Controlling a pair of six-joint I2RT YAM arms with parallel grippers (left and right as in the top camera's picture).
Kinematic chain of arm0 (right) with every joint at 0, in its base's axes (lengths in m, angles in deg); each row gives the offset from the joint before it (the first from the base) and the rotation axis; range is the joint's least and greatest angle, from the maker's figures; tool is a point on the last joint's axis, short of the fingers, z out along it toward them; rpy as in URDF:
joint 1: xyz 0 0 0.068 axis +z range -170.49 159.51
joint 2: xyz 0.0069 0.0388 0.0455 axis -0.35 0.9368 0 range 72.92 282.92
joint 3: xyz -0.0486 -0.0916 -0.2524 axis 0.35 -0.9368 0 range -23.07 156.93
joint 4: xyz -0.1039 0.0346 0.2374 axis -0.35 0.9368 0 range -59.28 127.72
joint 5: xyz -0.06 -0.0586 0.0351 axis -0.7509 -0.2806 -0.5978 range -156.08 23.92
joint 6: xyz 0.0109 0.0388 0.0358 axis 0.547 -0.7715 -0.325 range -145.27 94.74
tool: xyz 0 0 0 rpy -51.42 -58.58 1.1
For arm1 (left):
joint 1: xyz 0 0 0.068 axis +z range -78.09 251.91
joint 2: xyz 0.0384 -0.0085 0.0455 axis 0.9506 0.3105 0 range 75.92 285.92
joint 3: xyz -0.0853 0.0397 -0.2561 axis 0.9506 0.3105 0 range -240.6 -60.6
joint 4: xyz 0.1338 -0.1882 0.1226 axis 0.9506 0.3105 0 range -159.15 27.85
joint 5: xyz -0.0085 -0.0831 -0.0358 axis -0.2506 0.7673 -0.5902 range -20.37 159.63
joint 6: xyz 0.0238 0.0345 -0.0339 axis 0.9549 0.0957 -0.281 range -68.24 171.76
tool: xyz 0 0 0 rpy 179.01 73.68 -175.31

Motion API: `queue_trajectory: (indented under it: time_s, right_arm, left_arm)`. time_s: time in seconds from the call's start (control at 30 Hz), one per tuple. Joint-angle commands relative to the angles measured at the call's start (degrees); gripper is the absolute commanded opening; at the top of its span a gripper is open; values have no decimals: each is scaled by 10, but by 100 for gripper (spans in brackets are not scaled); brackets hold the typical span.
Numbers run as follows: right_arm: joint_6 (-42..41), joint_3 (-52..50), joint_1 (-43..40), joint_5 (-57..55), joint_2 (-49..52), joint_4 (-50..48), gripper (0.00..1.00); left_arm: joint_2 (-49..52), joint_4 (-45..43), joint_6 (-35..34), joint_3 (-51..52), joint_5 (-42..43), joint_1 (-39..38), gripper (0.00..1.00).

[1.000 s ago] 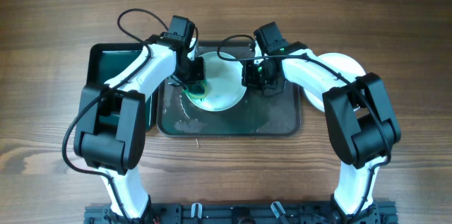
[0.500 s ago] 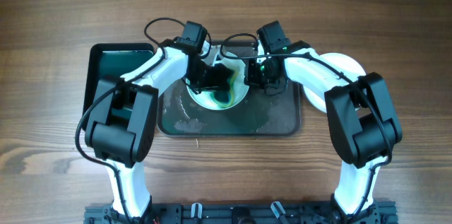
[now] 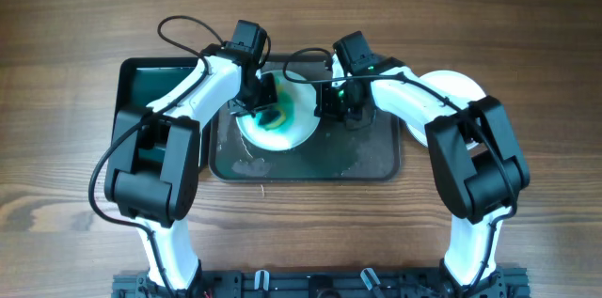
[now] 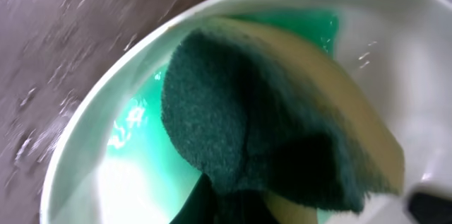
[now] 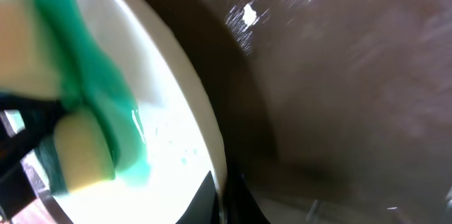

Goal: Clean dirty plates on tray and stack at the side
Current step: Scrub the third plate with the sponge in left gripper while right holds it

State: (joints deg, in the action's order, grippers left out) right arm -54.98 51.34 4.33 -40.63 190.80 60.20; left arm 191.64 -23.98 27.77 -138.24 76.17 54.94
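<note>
A white plate (image 3: 282, 127) smeared with teal-green lies on the dark grey tray (image 3: 367, 162). My left gripper (image 3: 263, 110) is shut on a yellow sponge with a dark green scrub face (image 4: 268, 125) and presses it into the plate (image 4: 120, 153), where green liquid (image 4: 148, 160) is spread. My right gripper (image 3: 331, 102) is shut on the plate's right rim (image 5: 205, 132), with one finger on each side. In the right wrist view the sponge (image 5: 78, 153) and a green streak (image 5: 92, 75) show on the plate. A clean white plate (image 3: 450, 86) lies to the right of the tray.
A smaller, deeper black tray with a green inside (image 3: 155, 91) stands left of the grey tray. The grey tray's surface is wet, with streaks and droplets (image 3: 249, 162). The wooden table (image 3: 75, 35) lies all around.
My left gripper swept the sponge right across the plate and back to the left. The green is now smeared wider over the plate. My right gripper kept hold of the rim.
</note>
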Motion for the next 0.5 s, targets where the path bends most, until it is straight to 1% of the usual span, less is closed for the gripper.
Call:
queue_trajectory:
  time_s: [0.0,0.1,0.13,0.17,0.27,0.33,0.47]
  right_arm:
    - [10,1,-12,-13,10,9,4]
    - [10,1,-12,-9,10,8,4]
    - [10,1,-12,-9,10,8,4]
    - [10,1,-12,-9,10,8,4]
    - [10,1,-12,-9,10,8,4]
    - [10,1,-12,-8,10,8,4]
    - [12,1,-12,-7,10,8,4]
  left_arm:
    - [29,100,10,30,-91,25,4]
    - [29,129,118,30,43,24,4]
    - [29,132,160,30,99,25,4]
    - [29,131,218,30,174,25,4]
    - [29,110,306,30,297,25,4]
    - [29,68,326,30,338,25,4]
    - [29,-21,319,30,345,25,4]
